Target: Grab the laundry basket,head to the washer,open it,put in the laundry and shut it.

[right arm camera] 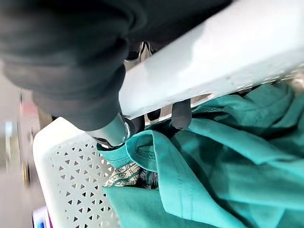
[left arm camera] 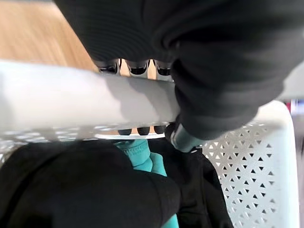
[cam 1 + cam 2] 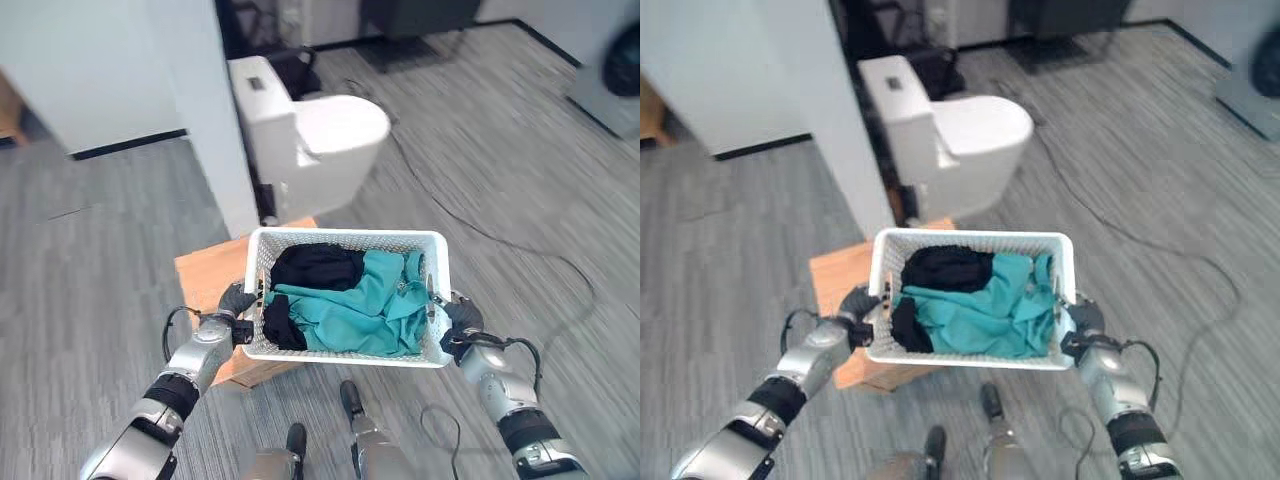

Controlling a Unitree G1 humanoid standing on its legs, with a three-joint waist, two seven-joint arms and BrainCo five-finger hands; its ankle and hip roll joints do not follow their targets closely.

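Basket [image 3: 345, 238] at 6 o'clock, held up over wooden stand [image 3: 205, 275], left robot hand [image 3: 237, 298] and right robot hand [image 3: 462, 318] curled round rim; stiff, light plastic, soft clothes [image 3: 370, 305] inside, rims best hold.

The room is bright with soft, even light, so you see no hard shadows. The toilet [image 3: 320, 135] glows almost too white. Up close, the basket [image 2: 71, 102] rim looks blurry.

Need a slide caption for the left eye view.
Both hands, left and right, grip a white laundry basket of teal and black clothes.
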